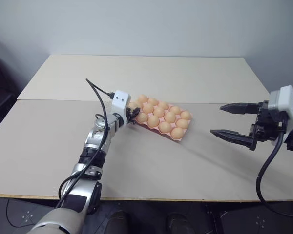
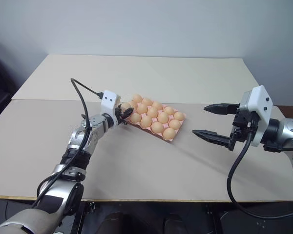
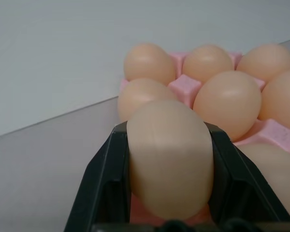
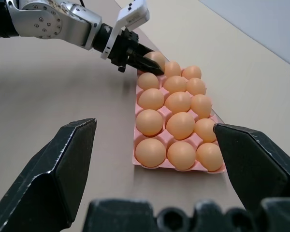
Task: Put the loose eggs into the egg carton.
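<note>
Eggs: smooth, soft satin sheen, looked like plastic.
Egg carton: pink, matt, moulded, slightly grainy.
Table: pale beige, matt, smooth board.
Left gripper fingers: black matt plastic.
Left arm: brushed silvery metal.

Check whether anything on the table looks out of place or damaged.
Nothing stands out. The pale tan-orange eggs sit whole in the pink moulded egg carton, which lies at a slant on the table; the left end effector holds one more egg.

Lab-like room, bare beige table, plain wall
</note>
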Action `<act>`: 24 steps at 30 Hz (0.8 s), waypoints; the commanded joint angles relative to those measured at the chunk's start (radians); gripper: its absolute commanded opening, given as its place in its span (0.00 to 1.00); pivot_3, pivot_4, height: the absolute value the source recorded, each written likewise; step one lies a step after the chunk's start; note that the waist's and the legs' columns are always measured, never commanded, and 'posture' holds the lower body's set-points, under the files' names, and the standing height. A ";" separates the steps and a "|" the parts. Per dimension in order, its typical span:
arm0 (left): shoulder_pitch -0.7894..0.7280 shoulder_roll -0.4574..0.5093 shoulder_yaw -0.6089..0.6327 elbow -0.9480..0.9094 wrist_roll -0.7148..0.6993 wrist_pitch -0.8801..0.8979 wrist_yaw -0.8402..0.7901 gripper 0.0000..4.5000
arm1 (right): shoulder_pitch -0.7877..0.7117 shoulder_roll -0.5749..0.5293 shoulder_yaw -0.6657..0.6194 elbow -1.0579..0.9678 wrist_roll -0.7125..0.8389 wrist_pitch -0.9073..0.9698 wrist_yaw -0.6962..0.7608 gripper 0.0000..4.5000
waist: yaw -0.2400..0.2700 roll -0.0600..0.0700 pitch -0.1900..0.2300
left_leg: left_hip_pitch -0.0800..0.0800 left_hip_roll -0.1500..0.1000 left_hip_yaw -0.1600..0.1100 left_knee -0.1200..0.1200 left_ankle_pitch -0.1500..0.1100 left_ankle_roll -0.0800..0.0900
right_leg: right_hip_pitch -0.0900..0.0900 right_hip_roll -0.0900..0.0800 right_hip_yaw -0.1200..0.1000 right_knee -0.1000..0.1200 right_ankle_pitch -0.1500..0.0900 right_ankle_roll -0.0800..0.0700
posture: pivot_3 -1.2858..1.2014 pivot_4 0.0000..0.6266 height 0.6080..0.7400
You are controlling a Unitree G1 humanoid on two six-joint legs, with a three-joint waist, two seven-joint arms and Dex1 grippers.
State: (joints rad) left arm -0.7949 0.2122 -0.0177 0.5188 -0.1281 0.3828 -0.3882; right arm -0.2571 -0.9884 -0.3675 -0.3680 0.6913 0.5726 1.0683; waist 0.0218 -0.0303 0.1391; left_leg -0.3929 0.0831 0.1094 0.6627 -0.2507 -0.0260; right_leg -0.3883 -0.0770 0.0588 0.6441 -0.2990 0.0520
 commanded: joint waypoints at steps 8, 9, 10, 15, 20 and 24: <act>-0.032 0.000 0.021 0.008 0.007 0.003 0.032 0.51 | -0.011 -0.013 -0.023 -0.021 0.022 0.002 0.001 1.00 | 0.000 0.000 0.000 | 0.000 0.000 0.000 0.000 0.000 0.000 | 0.000 0.000 0.000 0.001 0.000 0.000 | 0.52 0.24 1.00; -0.030 0.001 0.024 0.000 0.002 0.009 0.027 0.56 | -0.011 -0.012 -0.022 -0.020 0.022 0.001 0.001 1.00 | 0.000 0.000 0.000 | 0.000 0.000 0.000 0.000 0.000 0.000 | 0.000 0.000 0.000 0.000 0.000 0.000 | 0.52 0.24 1.00; -0.028 0.002 0.026 -0.007 -0.002 0.011 0.021 0.64 | -0.012 -0.011 -0.021 -0.020 0.022 0.000 0.001 1.00 | 0.000 0.000 0.000 | 0.000 0.000 0.000 0.000 0.000 0.000 | 0.000 0.000 0.000 0.000 0.000 0.000 | 0.52 0.24 1.00; -0.018 0.002 0.053 -0.075 -0.036 0.013 -0.011 0.90 | -0.011 -0.009 -0.020 -0.022 0.021 0.000 -0.002 1.00 | 0.000 0.000 0.000 | 0.000 0.000 0.000 0.000 0.000 0.000 | 0.000 0.000 0.000 0.000 0.000 0.000 | 0.52 0.24 1.00; -0.001 0.017 0.083 -0.222 -0.099 0.082 -0.050 0.90 | -0.007 -0.009 -0.021 -0.023 0.020 -0.001 -0.002 1.00 | 0.000 0.000 0.000 | 0.000 0.000 0.000 0.000 0.000 0.000 | 0.000 0.000 0.000 0.000 0.000 0.000 | 0.52 0.24 1.00; 0.005 0.057 0.117 -0.343 -0.145 0.164 -0.059 0.90 | -0.009 -0.008 -0.020 -0.020 0.018 -0.004 -0.002 1.00 | -0.004 0.000 0.000 | 0.000 0.000 0.000 0.000 0.000 -0.001 | 0.000 0.000 0.000 0.001 0.000 0.000 | 0.52 0.24 1.00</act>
State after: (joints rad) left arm -0.7819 0.2476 0.0692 0.2533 -0.2437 0.5214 -0.4378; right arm -0.2574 -0.9884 -0.3664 -0.3680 0.6908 0.5733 1.0674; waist 0.0175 -0.0304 0.1391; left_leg -0.3927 0.0834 0.1093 0.6628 -0.2503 -0.0267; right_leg -0.3883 -0.0768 0.0587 0.6451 -0.2990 0.0520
